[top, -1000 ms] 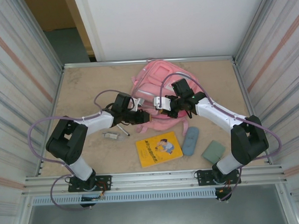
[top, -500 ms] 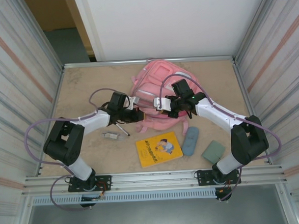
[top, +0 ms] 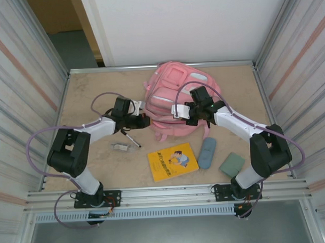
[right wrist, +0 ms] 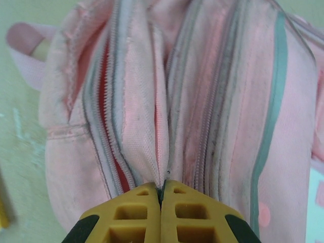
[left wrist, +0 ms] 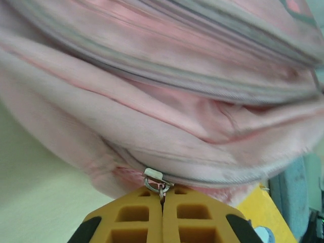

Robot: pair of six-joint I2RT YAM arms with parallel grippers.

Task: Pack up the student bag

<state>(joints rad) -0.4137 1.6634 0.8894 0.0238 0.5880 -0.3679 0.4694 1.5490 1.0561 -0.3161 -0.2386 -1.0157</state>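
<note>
**Both Arms Take Hold Before the Packing Starts**

The student bag (top: 169, 97) lies slumped mid-surface (top: 81, 87), toward the far edge, with an arm on either side. The left pincer (left wrist: 162, 192) is clamped tight on the small metal zip pull (left wrist: 154, 177) at the bag's near-left edge. Its yellow fingers meet with no gap, a grip that appears meant to draw the zip along its track and open a compartment.

The right pincer (right wrist: 162, 188), equally closed, nips a fold of pink fabric between two zip lines on the bag's other side. In the right wrist view, a sliver of red lining shows through a part-open zip just left of that fold. This hold looks like an anchor: soft cloth would likely slide or bunch when the zip is tugged, so one arm steadies while the other pulls.

The things seemingly bound for the bag wait on its near side. A yellow book (top: 173, 160) lies with a blue-grey pencil case (top: 207, 152) just beside it, and a green pad (top: 232, 164) sits near the right arm's base. A pen (top: 132, 139) and a small clip-like item (top: 119, 147) lie below the left arm. None is inside the bag, so the task appears to be at its opening step.
</note>
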